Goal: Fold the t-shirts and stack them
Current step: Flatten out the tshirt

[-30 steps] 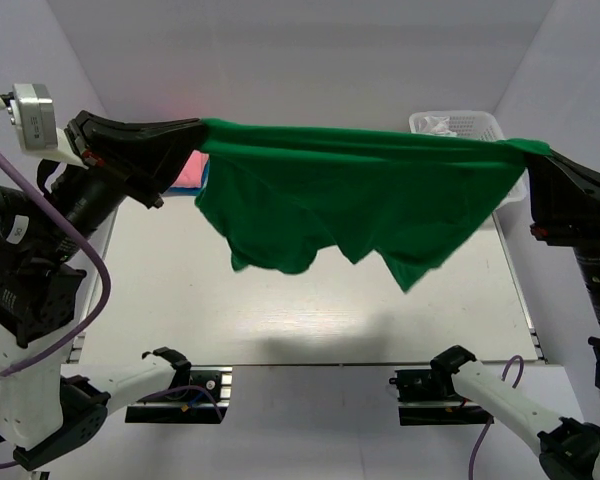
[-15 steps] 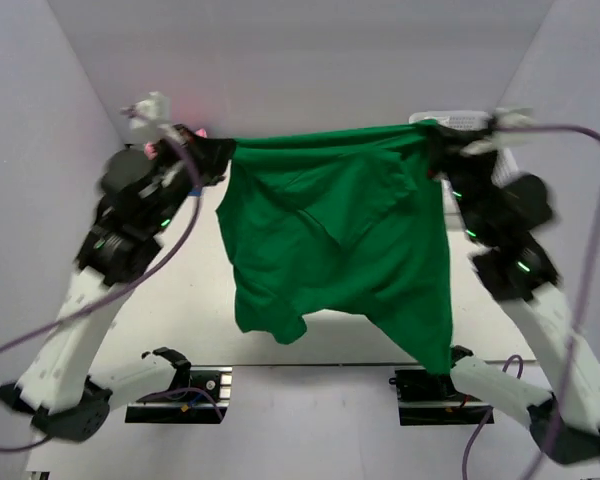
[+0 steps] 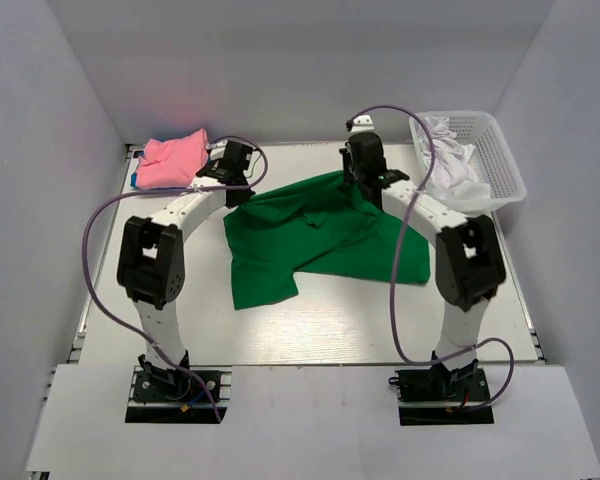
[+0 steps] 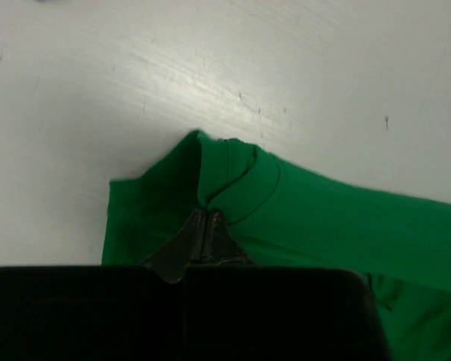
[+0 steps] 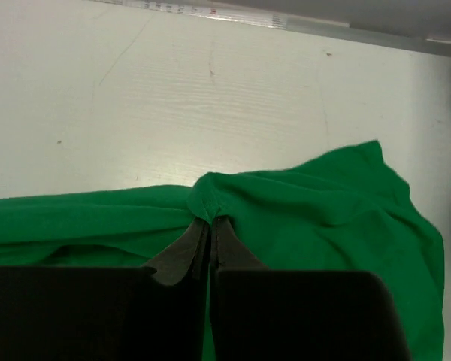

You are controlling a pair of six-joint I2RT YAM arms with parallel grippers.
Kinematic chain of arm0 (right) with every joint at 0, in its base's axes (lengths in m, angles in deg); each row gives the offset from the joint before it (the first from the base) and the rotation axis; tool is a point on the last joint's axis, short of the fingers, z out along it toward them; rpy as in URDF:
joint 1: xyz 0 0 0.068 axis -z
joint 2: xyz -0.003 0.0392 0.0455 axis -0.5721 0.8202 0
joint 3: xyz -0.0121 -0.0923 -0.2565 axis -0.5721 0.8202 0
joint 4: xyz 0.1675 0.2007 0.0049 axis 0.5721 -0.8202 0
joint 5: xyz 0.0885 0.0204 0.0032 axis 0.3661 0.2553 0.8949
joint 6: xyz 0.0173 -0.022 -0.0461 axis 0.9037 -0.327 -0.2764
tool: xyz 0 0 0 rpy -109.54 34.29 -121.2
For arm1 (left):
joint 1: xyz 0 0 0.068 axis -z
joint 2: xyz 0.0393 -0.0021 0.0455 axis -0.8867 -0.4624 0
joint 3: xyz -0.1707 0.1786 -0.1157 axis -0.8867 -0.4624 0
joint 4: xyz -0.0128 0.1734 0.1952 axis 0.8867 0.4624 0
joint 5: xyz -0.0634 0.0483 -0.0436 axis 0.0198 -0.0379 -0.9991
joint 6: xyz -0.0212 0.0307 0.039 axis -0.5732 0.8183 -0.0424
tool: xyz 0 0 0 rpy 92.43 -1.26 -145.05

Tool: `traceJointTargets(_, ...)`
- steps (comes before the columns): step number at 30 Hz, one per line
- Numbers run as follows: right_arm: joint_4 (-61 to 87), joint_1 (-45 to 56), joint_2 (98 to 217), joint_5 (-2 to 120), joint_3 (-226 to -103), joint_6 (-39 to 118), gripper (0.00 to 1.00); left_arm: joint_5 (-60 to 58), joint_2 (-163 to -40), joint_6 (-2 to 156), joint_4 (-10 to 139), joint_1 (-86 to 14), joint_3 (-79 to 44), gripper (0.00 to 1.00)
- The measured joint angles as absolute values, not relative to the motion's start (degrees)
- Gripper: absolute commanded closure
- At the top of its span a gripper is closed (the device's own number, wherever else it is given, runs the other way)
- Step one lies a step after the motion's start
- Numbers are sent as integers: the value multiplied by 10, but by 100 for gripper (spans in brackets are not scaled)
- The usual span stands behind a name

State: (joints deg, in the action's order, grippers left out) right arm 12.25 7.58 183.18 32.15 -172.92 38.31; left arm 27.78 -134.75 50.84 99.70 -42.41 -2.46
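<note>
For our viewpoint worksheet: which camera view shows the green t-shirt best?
Top external: almost the whole green t-shirt lies rumpled on the table. The wrist views show only bunched edges pinched by the left gripper and right gripper.

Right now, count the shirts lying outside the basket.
3: green shirt mid-table, pink shirt far left, a blue edge beside it. More may hide beneath.
</note>
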Motion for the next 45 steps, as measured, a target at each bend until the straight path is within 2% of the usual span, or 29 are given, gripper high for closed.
traceJointTargets(6, 137, 99, 1953, 369, -1850, 397, 100, 258, -1439, 509, 973, -461, 85, 100)
traceJointTargets(9, 158, 109, 1985, 391, -1874, 404, 78, 248, -1481, 510, 956, -475, 141, 100)
traceJointTargets(10, 158, 112, 1996, 399, -1887, 403, 55, 243, -1494, 511, 951, -480, 155, 94)
traceJointTargets(11, 154, 113, 2008, 406, -1904, 408, 39, 238, -1506, 513, 949, -485, 167, 67)
traceJointTargets(12, 150, 115, 2023, 413, -1928, 408, 23, 231, -1520, 517, 952, -490, 180, 48)
traceJointTargets(13, 143, 118, 2039, 420, -1956, 406, 10, 223, -1535, 517, 957, -495, 198, 22)
traceJointTargets(14, 135, 119, 2049, 426, -1976, 407, 10, 213, -1550, 521, 962, -499, 216, 0)
traceJointTargets(19, 99, 120, 2037, 442, -1990, 401, 10, 183, -1563, 531, 992, -515, 246, 0)
traceJointTargets(23, 60, 120, 1950, 447, -1909, 424, 10, 160, -1496, 542, 1013, -515, 192, 0)
traceJointTargets(27, 16, 123, 1809, 449, -1796, 463, 10, 133, -1351, 540, 1049, -508, 61, 0)
traceJointTargets(32, -17, 133, 1632, 429, -1627, 519, 10, 65, -1161, 525, 1068, -496, -165, 0)
traceJointTargets(36, -75, 146, 1525, 408, -1491, 552, 10, 26, -1090, 511, 1098, -482, -323, 0)
traceJointTargets(38, -107, 155, 1493, 396, -1450, 563, 10, 14, -1070, 505, 1110, -473, -389, 7)
traceJointTargets(40, -129, 163, 1470, 386, -1424, 573, 10, 4, -1063, 500, 1119, -463, -430, 10)
traceJointTargets(45, -168, 182, 1431, 369, -1400, 596, 10, -23, -1080, 495, 1100, -434, -457, 29)
